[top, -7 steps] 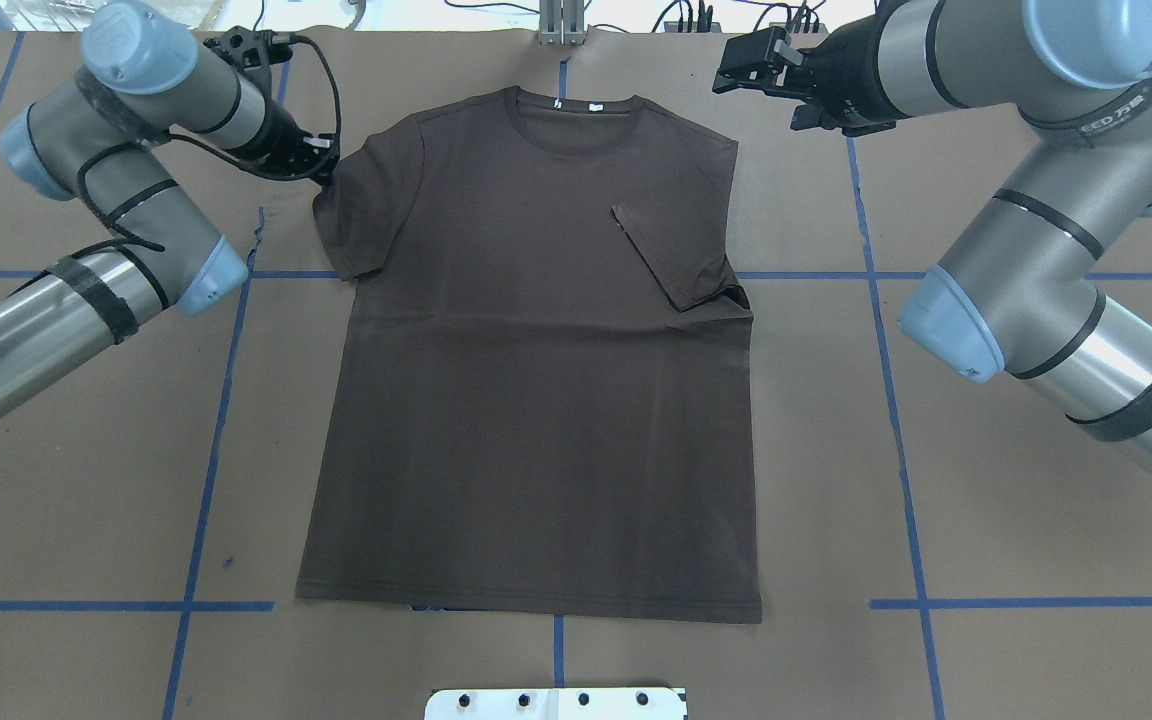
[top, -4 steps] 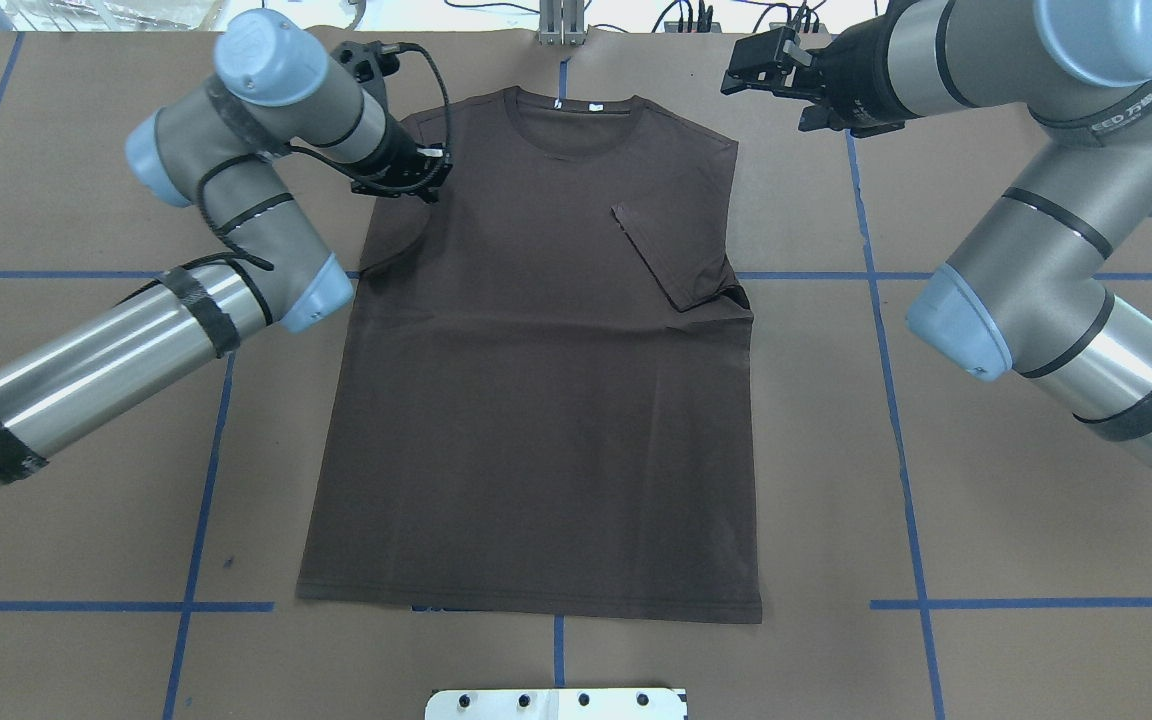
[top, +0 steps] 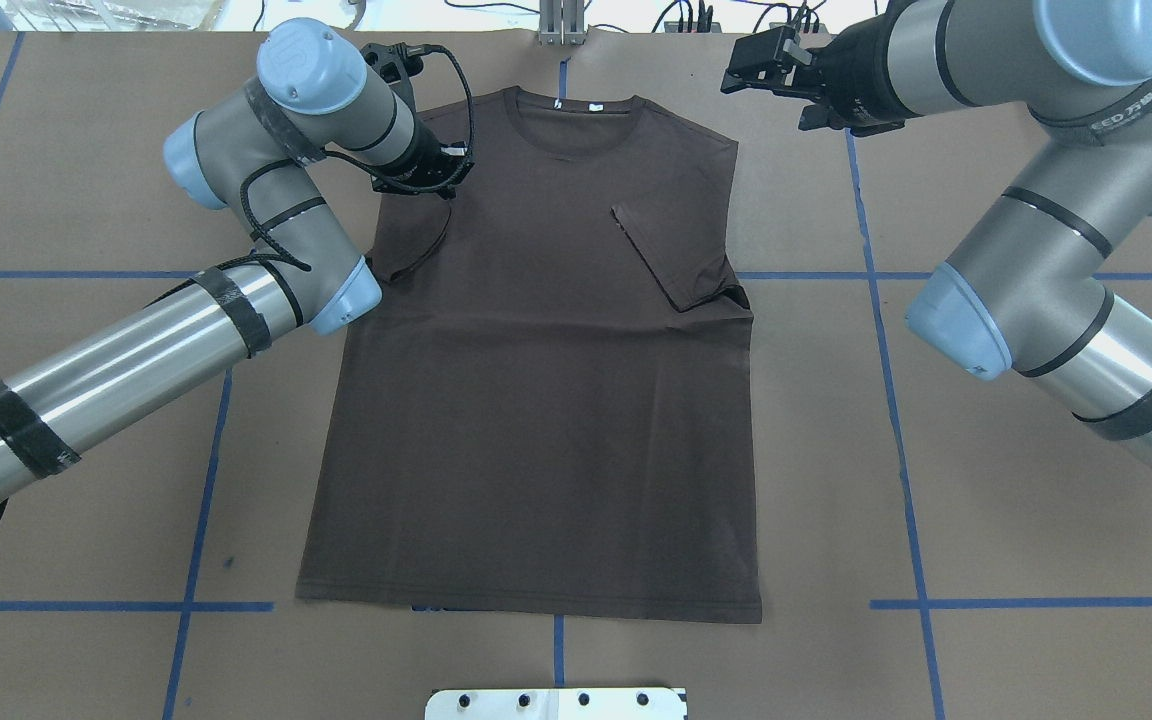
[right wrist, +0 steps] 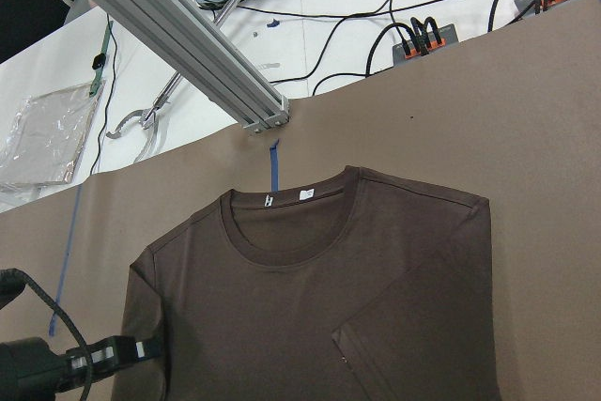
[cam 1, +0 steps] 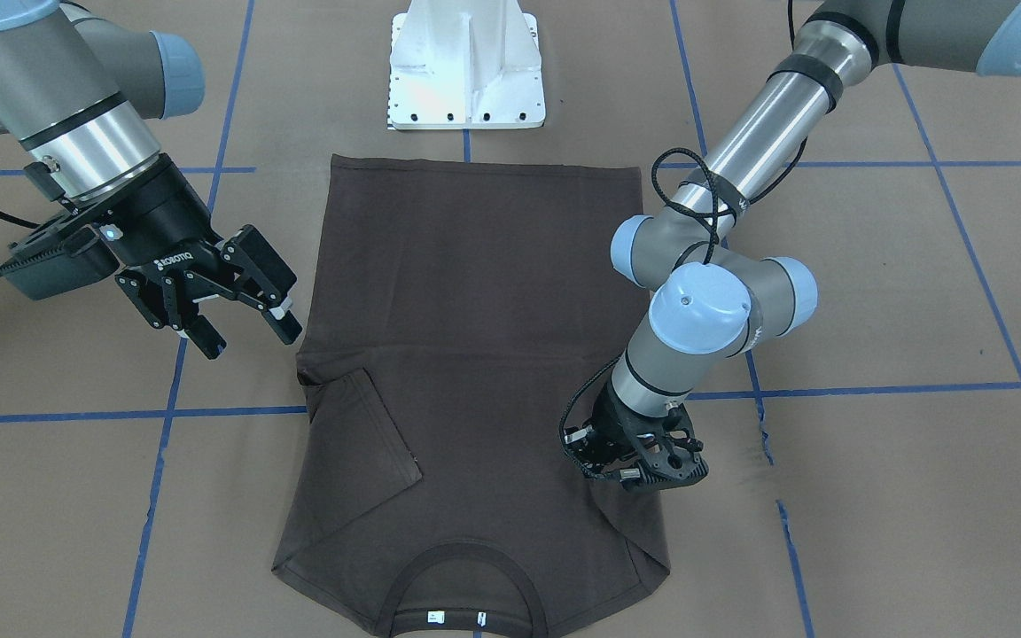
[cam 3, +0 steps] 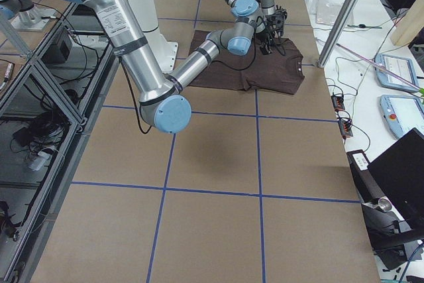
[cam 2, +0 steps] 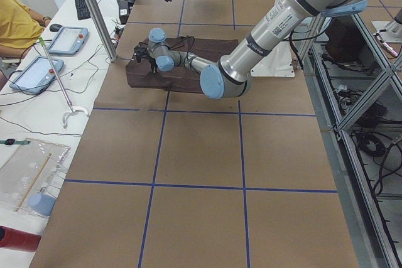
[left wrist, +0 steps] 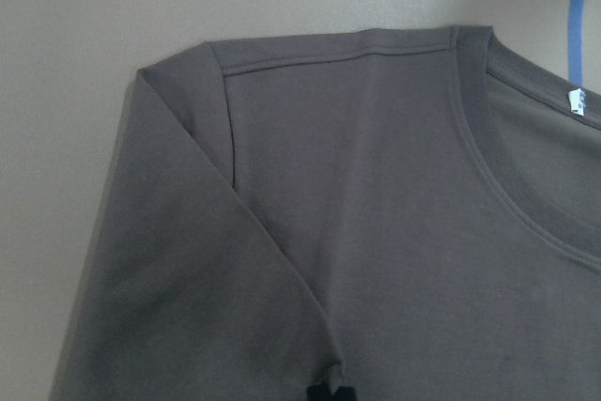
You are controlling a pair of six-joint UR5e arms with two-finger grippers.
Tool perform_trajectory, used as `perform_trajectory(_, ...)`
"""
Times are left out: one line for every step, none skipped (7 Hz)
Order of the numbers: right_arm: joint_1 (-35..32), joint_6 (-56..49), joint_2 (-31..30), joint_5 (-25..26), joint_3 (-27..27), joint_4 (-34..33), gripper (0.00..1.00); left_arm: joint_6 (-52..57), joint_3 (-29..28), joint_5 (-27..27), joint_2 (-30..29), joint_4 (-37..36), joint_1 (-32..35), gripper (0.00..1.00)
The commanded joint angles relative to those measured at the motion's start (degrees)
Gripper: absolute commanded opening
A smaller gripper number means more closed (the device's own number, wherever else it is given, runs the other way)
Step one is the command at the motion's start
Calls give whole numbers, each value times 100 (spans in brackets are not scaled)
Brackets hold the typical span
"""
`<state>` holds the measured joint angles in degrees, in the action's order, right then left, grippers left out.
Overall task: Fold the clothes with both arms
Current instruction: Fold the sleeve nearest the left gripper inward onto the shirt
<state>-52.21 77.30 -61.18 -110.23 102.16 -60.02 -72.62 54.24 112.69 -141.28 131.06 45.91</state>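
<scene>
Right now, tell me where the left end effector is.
In the overhead view the left end effector sits at upper left, low over the T-shirt's shoulder on that side, just left of the collar.

A flat table covered with brown paper [top: 66, 150] carries a grid of blue tape lines [top: 86, 605]. Along one long side stands a white desk [cam 2: 28, 123] with two grey tablets [cam 2: 67, 39], just beside a slanted silver aluminium post [cam 2: 95, 14].
</scene>
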Motion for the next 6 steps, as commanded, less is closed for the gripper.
perform_trajectory(0,57,-34,-103,14,8,100,-24,121,16,48,164,6,57)
perform_trajectory(17,197,-122,-208,179,-18,100,-50,731,33,370,165,-20,62)
perform_trajectory(270,738,-462,-218,477,-44,100,-120,1764,60,948,95,-160,71)
perform_trajectory(821,1370,-1083,-149,1019,-71,100,-330,2714,51,1580,51,-422,72)
perform_trajectory(1348,1733,-1594,35,1364,-97,100,-706,3507,60,2056,33,-451,72)
perform_trajectory(2137,2171,-1921,602,1585,-567,100,-858,3950,129,2278,-89,-460,72)
